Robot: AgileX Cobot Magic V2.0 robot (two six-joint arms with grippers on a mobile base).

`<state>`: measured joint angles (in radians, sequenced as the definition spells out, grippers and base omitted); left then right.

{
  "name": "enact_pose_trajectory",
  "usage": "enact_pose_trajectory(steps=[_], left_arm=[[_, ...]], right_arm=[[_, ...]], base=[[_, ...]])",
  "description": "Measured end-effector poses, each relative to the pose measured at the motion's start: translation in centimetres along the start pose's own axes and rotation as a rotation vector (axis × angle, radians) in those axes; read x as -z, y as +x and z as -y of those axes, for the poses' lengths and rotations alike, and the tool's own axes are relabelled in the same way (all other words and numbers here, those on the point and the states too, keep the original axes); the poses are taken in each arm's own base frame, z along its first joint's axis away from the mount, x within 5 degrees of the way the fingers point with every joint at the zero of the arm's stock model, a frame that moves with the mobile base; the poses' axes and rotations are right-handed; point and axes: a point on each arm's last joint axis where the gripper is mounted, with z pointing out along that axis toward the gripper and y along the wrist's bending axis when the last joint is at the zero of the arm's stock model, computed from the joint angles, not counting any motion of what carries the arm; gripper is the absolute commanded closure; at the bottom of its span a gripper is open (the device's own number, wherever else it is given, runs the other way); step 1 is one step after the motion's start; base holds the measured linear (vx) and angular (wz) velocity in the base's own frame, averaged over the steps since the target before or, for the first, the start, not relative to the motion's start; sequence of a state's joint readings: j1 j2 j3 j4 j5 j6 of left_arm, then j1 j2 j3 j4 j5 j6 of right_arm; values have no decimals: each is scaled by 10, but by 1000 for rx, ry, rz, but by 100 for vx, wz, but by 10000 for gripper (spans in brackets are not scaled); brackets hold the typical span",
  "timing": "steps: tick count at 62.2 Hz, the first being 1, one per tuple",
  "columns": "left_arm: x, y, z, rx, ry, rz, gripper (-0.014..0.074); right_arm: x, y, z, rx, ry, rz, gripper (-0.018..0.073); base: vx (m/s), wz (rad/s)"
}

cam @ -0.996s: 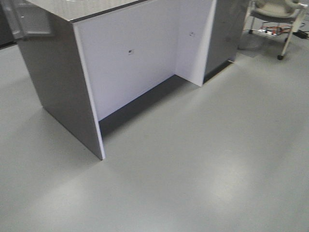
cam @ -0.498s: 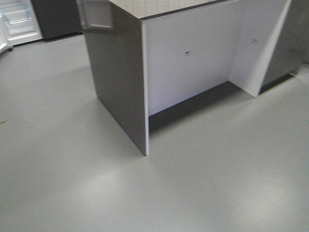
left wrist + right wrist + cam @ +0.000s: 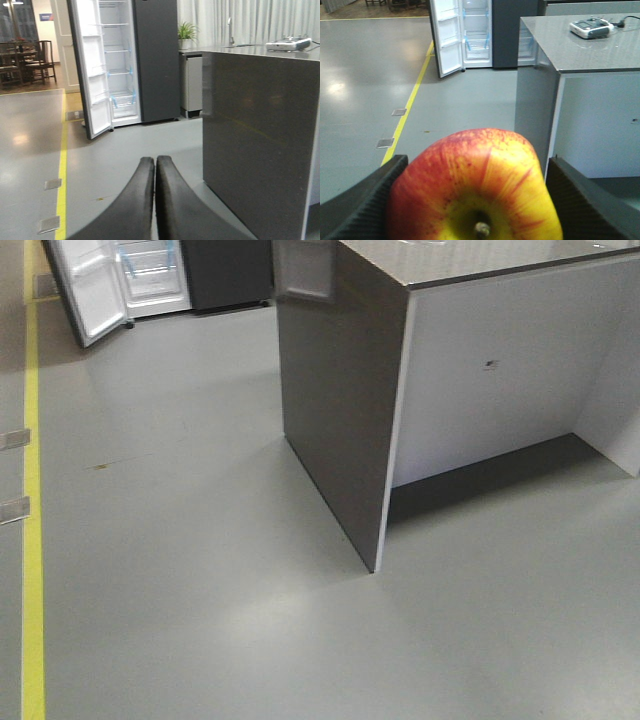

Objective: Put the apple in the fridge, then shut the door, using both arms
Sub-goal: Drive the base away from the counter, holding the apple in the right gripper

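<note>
Apple gripped between right gripper jaws; left gripper jaws pressed fully together.

Front view angled floorward, wrist views low, all sharing distant fridge

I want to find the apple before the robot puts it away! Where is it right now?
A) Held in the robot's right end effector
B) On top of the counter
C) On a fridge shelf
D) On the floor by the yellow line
A: the right wrist view shows the apple gripped between the two black sides of the right end effector, while the fridge stands open far behind it.
</note>
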<state>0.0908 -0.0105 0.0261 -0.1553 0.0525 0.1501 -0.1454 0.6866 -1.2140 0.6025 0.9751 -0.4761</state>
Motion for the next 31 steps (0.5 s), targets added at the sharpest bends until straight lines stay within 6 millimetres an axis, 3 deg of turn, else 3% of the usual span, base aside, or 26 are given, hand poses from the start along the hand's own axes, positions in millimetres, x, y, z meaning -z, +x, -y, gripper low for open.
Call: enact_pose_trajectory(steps=[31], left_arm=[[0,0,0,0,0,0,603]], right_arm=[[0,0,0,0,0,0,566]], base=[[8,30]])
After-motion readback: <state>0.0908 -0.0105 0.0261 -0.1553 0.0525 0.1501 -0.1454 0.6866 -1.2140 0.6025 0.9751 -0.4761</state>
